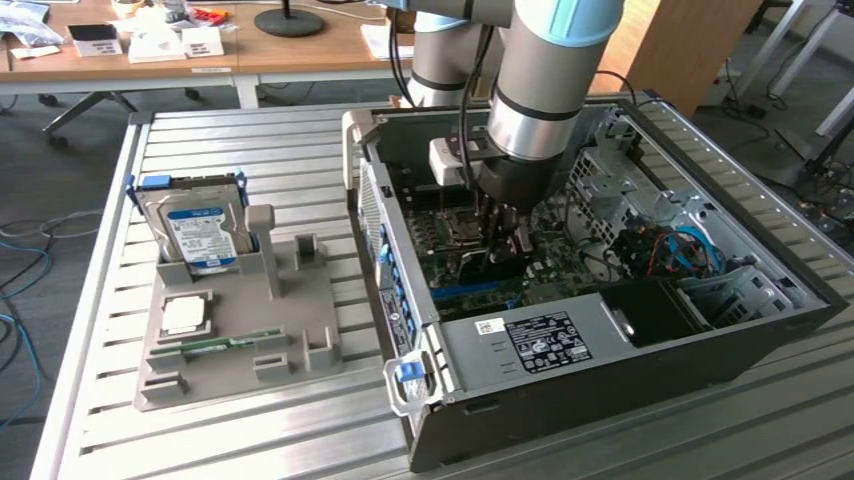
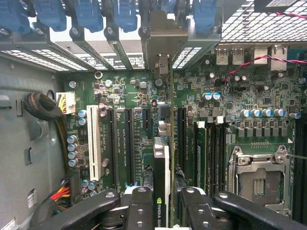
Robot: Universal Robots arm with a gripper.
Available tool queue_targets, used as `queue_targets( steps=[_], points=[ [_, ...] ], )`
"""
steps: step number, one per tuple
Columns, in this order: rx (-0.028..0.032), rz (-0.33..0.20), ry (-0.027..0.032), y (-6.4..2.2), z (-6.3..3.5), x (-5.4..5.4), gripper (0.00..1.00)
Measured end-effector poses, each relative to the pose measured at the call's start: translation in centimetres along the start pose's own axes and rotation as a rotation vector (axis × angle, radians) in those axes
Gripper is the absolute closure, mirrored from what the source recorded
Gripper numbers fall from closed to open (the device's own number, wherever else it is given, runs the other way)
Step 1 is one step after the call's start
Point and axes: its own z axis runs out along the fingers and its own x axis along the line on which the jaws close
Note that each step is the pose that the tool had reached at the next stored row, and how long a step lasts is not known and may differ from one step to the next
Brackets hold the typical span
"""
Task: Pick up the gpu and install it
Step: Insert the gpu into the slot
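Most of the pick-up half of the job looks done. We have the gpu (image 2: pixel 169 158) pinched edge-on between the 2 black fingers (image 2: pixel 139 211) of the gripper (image 2: pixel 165 213), jaws partly closed on the thin card, and we see it from the wrist camera as a narrow vertical strip with a label reading "NVIDIA QUA…" near the fingers. The card's silver metal bracket (image 2: pixel 165 36) reaches up to the row of rear slot covers with their blue clips (image 2: pixel 124 14).

From the exterior view, the arm reaches down into the open computer case (image 1: pixel 747 330), with the gripper (image 1: pixel 505 225) low over the motherboard (image 2: pixel 129 86). The gpu hangs upright inside the case, directly above the board's expansion slots, between the white slot (image 2: pixel 94 143) and the empty CPU socket (image 2: pixel 261 179). It seems lined up with a dark long slot, but we cannot tell whether its edge connector is touching, partly in, or fully seated.

So we judge the task to be in its install stage: card lifted and carried in, aligned, still gripped. Seating is unconfirmed, and the release is not done.

On the grey holder (image 1: pixel 240 340) outside the case, the hard drive (image 1: pixel 200 235) stands upright, and a green memory stick (image 1: pixel 220 345) lies nearby, both untouched.
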Motion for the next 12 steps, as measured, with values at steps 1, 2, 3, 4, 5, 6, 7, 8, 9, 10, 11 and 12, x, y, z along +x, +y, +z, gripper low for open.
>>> queue_targets(
  steps=[1, 2, 3, 4, 5, 6, 7, 8, 9, 10, 11, 12],
  points=[
    [0.0000, 0.000, 0.0000, 0.00, 0.00, 0.00, 0.73],
    [0.0000, 0.000, 0.0000, 0.00, 0.00, 0.00, 0.73],
    [0.0001, 0.000, 0.0000, 0.00, 0.00, 0.00, 0.73],
    [0.0000, 0.000, 0.0000, 0.00, 0.01, 0.01, 0.73],
    [0.0001, 0.000, -0.0002, 0.01, 0.04, 0.02, 0.73],
    [0.0000, 0.000, -0.0001, 0.01, 0.04, 0.04, 0.73],
    [0.0000, 0.000, -0.0001, 0.01, 0.04, 0.05, 0.73],
    [-0.0001, 0.000, 0.0002, 0.00, 0.04, 0.05, 0.73],
    [0.0000, 0.000, -0.0002, 0.00, 0.09, 0.05, 0.73],
    [0.0001, 0.000, -0.0001, 0.00, 0.16, 0.06, 0.73],
    [0.0001, 0.000, -0.0001, 0.00, 0.23, 0.06, 0.73],
    [0.0001, 0.000, 0.0000, 0.00, 0.28, 0.05, 0.73]
  ],
)
